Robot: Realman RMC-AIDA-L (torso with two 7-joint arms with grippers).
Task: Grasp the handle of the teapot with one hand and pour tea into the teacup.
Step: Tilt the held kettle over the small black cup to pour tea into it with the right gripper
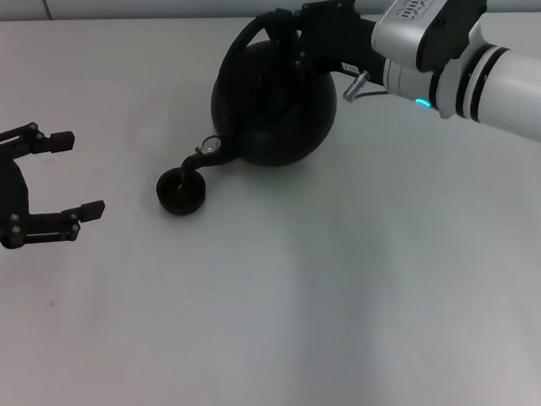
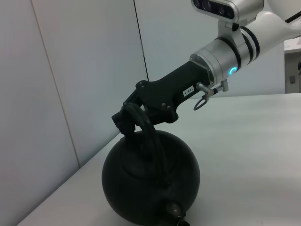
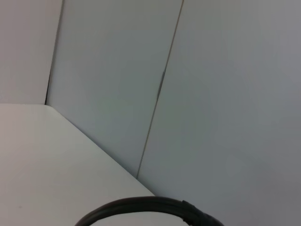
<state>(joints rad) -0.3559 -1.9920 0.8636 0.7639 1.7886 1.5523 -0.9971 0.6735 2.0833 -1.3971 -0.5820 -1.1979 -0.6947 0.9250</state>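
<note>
Because the right gripper (image 1: pixel 284 29) was clamped on the handle (image 1: pixel 264 26) near its crown, the whole weight of the teapot (image 1: pixel 275 106) hung from that one narrow grip, and the pot sat tipped in the upper middle of the head view with its spout (image 1: pixel 203 153) dipping down and to the left. The teacup (image 1: pixel 180 191) stood just below and left of the pot, directly under the spout's mouth, on the white table (image 1: pixel 337 310). The likeliest trouble, as I judged it, was the round hoop turning inside the jaws: the heavy body could then swing, throwing the stream past so small a cup. Tipping further might also bring the spout down onto the cup's rim and knock it aside, since the two looked nearly touching. Whether any tea was actually running could not be told. A loose lid might slide off at a steeper angle. The left gripper (image 1: pixel 66 175) waited at the left edge of the head view, fingers spread apart, well away from the cup and holding nothing.
</note>
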